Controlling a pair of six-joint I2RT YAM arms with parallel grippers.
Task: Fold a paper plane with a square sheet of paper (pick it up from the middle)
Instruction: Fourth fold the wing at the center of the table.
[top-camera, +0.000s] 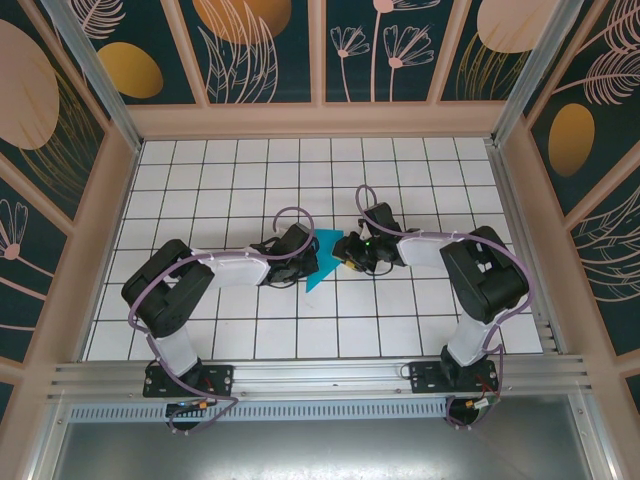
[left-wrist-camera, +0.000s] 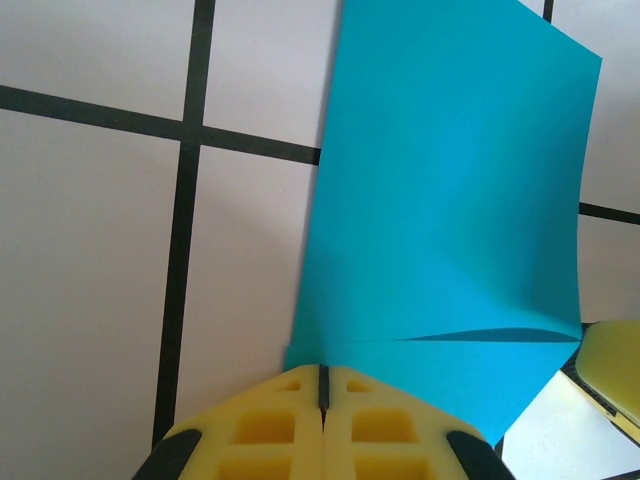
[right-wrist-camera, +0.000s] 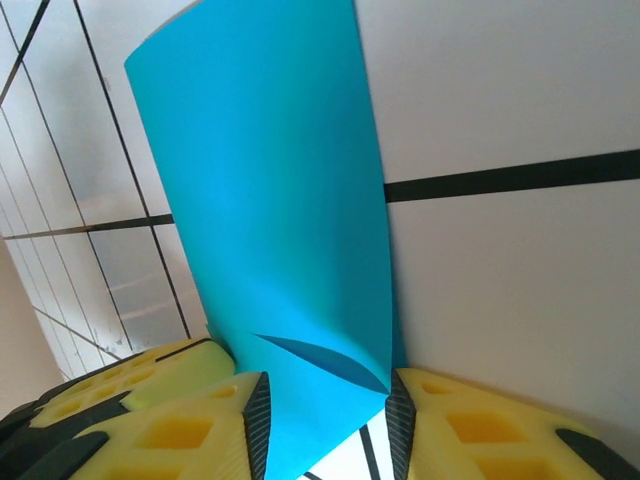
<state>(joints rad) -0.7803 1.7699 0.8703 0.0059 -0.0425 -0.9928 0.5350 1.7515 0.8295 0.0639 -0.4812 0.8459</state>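
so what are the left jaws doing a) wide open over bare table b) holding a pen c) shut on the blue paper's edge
c, the left wrist view shows the left jaws pressed together on the edge of the blue sheet of paper

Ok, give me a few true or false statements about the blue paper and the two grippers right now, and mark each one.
1. The square sheet of paper is cyan-blue. True.
2. The left gripper is wide open. False: it is shut, pinching the sheet's edge.
3. The sheet passes between the fingers of the right gripper. True.
4. The paper lies flat on the table. False: it curves up off the table, with a short crease near the grippers.
5. The table is bare wood. False: it is white with a dark grid.
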